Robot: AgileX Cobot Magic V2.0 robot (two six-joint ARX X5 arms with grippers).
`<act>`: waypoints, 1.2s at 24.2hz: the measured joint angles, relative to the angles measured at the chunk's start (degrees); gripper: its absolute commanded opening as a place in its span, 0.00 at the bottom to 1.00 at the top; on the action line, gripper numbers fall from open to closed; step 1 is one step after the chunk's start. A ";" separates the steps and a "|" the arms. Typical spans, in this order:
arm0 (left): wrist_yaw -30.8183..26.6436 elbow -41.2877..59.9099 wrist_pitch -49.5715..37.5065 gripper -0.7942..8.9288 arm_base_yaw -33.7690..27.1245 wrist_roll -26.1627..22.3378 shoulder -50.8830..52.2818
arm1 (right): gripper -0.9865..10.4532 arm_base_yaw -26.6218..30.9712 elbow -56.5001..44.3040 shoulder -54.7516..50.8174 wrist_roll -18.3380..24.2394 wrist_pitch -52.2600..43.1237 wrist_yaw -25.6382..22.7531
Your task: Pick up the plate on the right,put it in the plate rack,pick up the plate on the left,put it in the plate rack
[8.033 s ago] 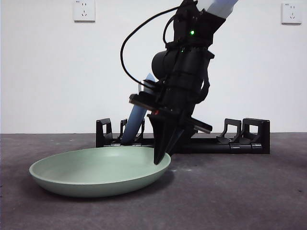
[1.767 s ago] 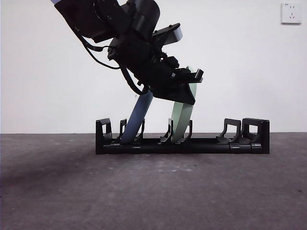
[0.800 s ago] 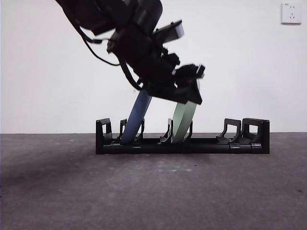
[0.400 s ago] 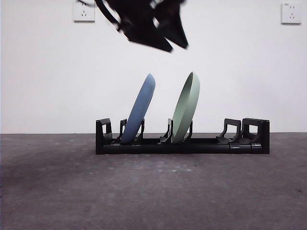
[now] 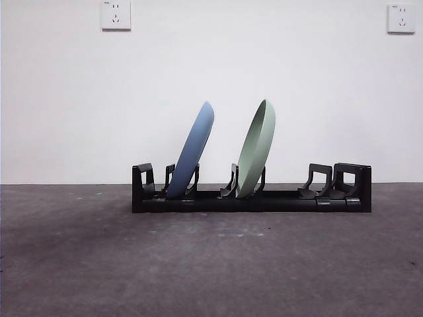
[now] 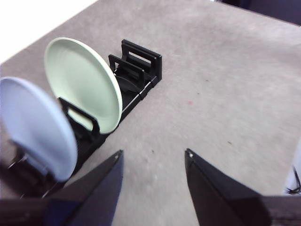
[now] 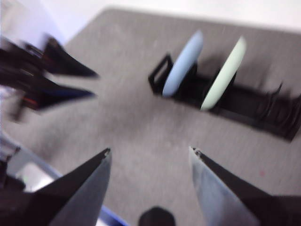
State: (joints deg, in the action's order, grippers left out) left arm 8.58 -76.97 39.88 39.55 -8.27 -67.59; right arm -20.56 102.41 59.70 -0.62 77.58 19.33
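Note:
The black plate rack (image 5: 310, 198) stands across the table and holds two plates on edge. A blue plate (image 5: 192, 148) leans in a left slot and a pale green plate (image 5: 256, 148) leans in a middle slot. Neither gripper shows in the front view. My left gripper (image 6: 153, 157) is open and empty, off to the side of the rack (image 6: 138, 63), with the green plate (image 6: 82, 82) and blue plate (image 6: 35, 125) in its sight. My right gripper (image 7: 150, 153) is open and empty, high above the table, looking down on the rack (image 7: 254, 108). The left gripper's fingers (image 7: 56, 77) show blurred there.
Two wall sockets (image 5: 115, 14) (image 5: 401, 18) sit high on the white wall behind. The rack's right-hand slots (image 5: 340, 181) hold nothing. Dark grey table (image 5: 211, 264) stretches in front of the rack.
The arm that set the green plate into its slot let go, rose and left the front view. Both plates stay leaning in the rack.

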 measured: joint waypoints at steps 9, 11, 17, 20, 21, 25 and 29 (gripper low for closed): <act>0.11 0.00 9.60 0.31 0.00 1.07 14.88 | 0.26 -0.04 -17.18 -2.14 1.81 0.02 0.57; 0.11 0.00 10.86 0.30 0.00 1.33 15.72 | 0.22 -0.04 -18.56 -2.12 2.67 0.02 0.59; 0.11 0.00 11.98 0.07 0.00 1.44 15.15 | 0.08 -0.04 -18.75 -2.23 4.50 0.02 0.61; 0.09 0.00 11.98 0.08 0.00 1.49 15.06 | 0.08 -0.04 -18.75 -2.34 5.05 0.02 0.61; 0.11 0.00 11.98 0.08 0.00 1.46 15.06 | 0.08 -0.04 -18.75 -2.36 4.81 0.02 0.61; 0.11 0.00 12.00 0.08 0.00 1.46 15.02 | 0.09 -0.04 -18.75 -2.01 2.75 0.02 0.37; 0.11 0.00 12.09 0.08 0.00 1.46 14.95 | 0.09 -0.04 -18.75 -0.37 2.64 0.02 -3.34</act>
State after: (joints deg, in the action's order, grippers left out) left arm 8.69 -76.97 51.96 39.55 -6.81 -52.64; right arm -20.60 83.66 59.33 2.02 77.60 15.99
